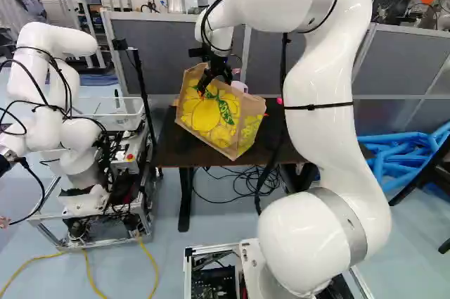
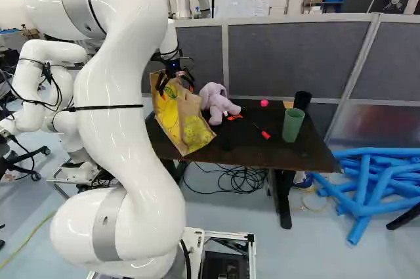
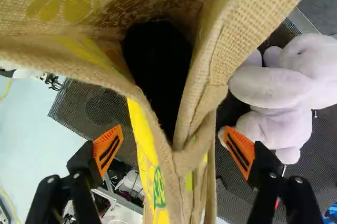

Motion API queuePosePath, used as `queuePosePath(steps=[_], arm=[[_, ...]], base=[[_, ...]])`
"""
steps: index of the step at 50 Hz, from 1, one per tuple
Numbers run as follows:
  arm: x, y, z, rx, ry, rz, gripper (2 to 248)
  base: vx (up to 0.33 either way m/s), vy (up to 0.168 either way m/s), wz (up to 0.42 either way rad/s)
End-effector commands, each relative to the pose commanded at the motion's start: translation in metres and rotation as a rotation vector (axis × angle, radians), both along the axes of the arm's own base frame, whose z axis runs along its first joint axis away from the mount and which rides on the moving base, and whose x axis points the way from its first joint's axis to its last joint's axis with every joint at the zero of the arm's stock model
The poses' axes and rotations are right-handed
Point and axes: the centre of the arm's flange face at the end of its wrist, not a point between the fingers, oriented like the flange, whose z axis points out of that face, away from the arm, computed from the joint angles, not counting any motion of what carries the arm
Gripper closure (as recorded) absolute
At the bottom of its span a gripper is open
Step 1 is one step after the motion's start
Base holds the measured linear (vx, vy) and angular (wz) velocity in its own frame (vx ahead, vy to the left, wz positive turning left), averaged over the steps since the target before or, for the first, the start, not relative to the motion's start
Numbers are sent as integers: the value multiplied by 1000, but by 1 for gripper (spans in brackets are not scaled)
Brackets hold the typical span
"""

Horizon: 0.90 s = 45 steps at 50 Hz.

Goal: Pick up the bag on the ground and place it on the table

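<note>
My gripper point(image 1: 213, 82) is over the top of the tan and yellow bag point(image 1: 208, 117) in the left base view. The bag leans at a tilt on the dark table point(image 2: 249, 150), at its left part in the right base view. Seen from the wrist, the gripper point(image 3: 174, 149) stands wide open, with the bag's bunched rim point(image 3: 181, 163) between its orange pads and a gap on either side. The bag's mouth gapes, its inside dark. Whether its whole base rests on the table cannot be told.
A lilac plush toy point(image 2: 218, 103) sits right beside the bag. Farther along the table are a green cup point(image 2: 293, 125), a pink ball point(image 2: 264, 103) and a red-handled tool point(image 2: 265, 134). Another robot point(image 1: 53, 116) stands at the left. Blue tubes point(image 2: 374, 174) lie on the floor at the right.
</note>
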Motion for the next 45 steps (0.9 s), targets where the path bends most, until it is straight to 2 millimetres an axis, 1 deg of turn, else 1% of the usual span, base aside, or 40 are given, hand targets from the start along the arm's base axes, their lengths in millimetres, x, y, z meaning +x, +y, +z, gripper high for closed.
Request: queuePosePath(steps=[45], arm=[[-4, 0, 0, -1, 4, 1, 3]], base=[[0, 0, 0]])
